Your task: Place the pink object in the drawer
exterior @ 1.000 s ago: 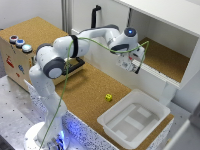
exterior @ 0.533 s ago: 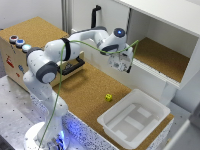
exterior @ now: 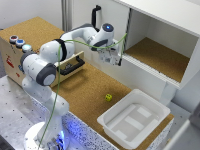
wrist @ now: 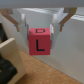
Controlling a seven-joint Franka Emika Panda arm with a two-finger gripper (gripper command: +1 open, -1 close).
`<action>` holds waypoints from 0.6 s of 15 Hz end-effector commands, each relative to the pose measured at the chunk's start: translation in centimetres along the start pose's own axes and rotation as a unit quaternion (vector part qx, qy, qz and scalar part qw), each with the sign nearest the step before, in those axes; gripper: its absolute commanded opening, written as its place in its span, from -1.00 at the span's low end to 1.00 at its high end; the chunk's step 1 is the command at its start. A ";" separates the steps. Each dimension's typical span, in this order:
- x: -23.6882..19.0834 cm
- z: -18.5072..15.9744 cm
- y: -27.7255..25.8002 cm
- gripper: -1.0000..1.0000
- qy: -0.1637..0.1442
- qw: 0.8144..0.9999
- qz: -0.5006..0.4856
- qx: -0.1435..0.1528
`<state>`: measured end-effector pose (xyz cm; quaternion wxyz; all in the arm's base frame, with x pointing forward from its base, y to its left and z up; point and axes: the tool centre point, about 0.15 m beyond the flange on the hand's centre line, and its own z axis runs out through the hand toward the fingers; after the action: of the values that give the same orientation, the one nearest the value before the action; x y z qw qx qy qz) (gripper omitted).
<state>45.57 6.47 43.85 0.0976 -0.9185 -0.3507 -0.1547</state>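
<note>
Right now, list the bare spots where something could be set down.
Open cork lies between the yellow die and the drawer. The white tray is bare inside, as is the cabinet floor. The cork is clear by the cabinet edge too, with the gripper holding the pink block high above it.

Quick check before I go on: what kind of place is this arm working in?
Most likely a lab test bench mocked up as a small room, not a real home. The arm is bolted to a perforated metal table, and the work surface is cork, with a plywood drawer and a bare white cabinet.
</note>
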 end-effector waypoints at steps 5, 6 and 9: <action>4.5 3.5 -13.8 -1.00 0.005 0.981 -0.191 0.041; 4.7 3.9 -14.8 -1.00 0.006 0.977 -0.209 0.049; 5.3 6.7 -17.8 -1.00 0.001 0.960 -0.266 0.089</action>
<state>40.94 19.89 43.36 0.1107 -0.8286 -0.5319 -0.1351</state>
